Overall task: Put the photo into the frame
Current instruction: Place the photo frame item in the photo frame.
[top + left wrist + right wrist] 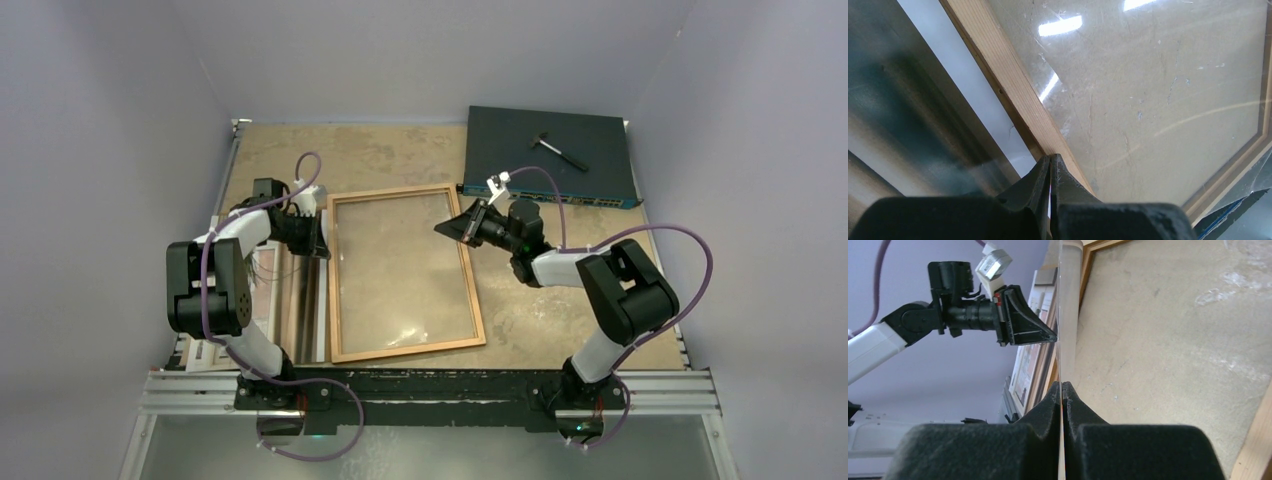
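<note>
Pinching one clear pane [400, 270] above one frame [405, 350] are left claw [328, 238] and right claw [441, 228].

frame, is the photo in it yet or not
Not in: bare tan table shows through the frame and the clear sheet over it; the photo lies beside it, outside.

**Top external:** high behind the arm bases [268, 392], facing down over the whole surface [300, 150].
**Left wrist:** close, past the left end effector [1050, 159] onto the frame [1013, 85].
**Right wrist:** close, edge-on along the clear sheet [1068, 300] toward the left arm [878, 340].
All three views share the frame.
</note>
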`<act>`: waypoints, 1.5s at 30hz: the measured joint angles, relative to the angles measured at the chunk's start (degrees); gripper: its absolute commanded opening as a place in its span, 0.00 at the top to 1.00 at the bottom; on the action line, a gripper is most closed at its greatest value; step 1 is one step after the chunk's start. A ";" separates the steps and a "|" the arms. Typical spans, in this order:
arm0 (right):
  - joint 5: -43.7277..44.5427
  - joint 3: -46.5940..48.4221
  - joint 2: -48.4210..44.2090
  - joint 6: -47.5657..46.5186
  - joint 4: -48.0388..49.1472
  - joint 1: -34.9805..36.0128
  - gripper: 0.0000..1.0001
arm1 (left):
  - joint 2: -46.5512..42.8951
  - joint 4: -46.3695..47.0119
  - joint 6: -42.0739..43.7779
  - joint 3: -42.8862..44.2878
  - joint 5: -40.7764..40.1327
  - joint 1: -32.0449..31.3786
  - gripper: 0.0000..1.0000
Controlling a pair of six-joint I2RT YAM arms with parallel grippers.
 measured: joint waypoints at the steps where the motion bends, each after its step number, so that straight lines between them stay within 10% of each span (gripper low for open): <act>1: 0.52 0.00 0.00 -0.07 -0.90 0.00 1.00 | 0.02 -0.07 0.00 0.02 -0.02 0.00 1.00; 45: 10.34 -0.96 2.95 -0.52 -10.08 0.42 1.00 | 0.09 -0.85 0.02 0.20 -0.02 0.00 1.00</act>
